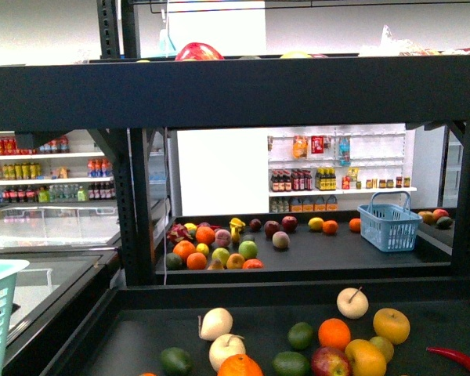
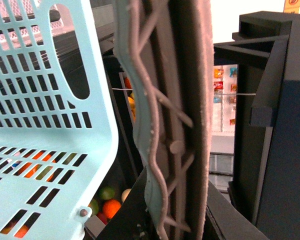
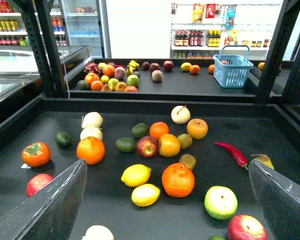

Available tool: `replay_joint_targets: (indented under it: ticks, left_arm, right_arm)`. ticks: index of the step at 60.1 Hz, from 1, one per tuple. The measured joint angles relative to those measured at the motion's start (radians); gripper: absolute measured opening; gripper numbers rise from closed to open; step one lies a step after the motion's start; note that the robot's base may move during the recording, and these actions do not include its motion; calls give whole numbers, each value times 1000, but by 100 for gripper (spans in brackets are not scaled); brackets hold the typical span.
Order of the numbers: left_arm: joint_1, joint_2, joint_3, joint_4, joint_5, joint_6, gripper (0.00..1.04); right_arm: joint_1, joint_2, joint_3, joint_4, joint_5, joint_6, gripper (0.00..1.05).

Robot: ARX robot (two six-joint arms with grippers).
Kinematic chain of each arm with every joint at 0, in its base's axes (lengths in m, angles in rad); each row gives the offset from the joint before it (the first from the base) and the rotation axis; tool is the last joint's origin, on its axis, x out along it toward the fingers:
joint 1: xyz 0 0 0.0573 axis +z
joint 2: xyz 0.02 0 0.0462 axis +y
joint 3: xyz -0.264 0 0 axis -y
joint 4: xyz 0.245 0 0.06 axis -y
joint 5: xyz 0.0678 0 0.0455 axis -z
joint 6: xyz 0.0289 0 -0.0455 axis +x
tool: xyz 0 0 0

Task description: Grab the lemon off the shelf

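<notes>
No legible text or labels.

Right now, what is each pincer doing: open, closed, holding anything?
Left pincer: cannot be told; its fingers are not clearly seen beside the light blue basket.
Right pincer: open, holding nothing.

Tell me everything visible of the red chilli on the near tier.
The chilli is long, slim and glossy red, gently curved, tapering to a point at one end. It lies flat on the dark floor of the shelf, apart from the clustered fruit. A yellowish piece sits at its thicker end; whether that is its stalk or a separate thing cannot be told.
</notes>
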Motion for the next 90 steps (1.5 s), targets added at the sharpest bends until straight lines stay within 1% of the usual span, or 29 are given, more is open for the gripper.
replay_joint_targets:
  ticks: [8, 12, 18, 30, 34, 41, 54, 68, 82, 90]
  left_arm:
    - [-54, -58, -1, -39, 21, 93, 13]
    - [-122, -107, -1, -41, 71, 130, 10]
    - [-198, -153, -1, -25, 114, 130, 10]
    - [-318, -177, -11, 6, 144, 136, 10]
    - [-368, -177, -33, 26, 143, 133, 10]
    - [-507, -171, -54, 66, 121, 123, 10]
    - [-680, -83, -16, 104, 78, 122, 10]
    - [-774, 8, 46, 126, 42, 102, 10]
    - [-843, 77, 126, 163, 23, 98, 10]
    - [-864, 103, 138, 155, 16, 100, 10]
  right_arm:
    - [0, 0, 0, 0, 0, 0, 97]
    - [0, 0, 0, 0, 0, 0, 97]
    - [0, 0, 0, 0, 0, 0, 97]
    - [0, 0, 0, 0, 0, 0, 97]
    - [0, 0, 0, 0, 0, 0, 97]
    - [0, 0, 0, 0, 0, 0, 97]
    - [0, 0, 0, 0, 0, 0, 97]
    - [0, 0, 0, 0, 0, 0, 97]
    - [0, 0, 0, 0, 0, 0, 97]
    - [0, 0, 0, 0, 0, 0, 97]
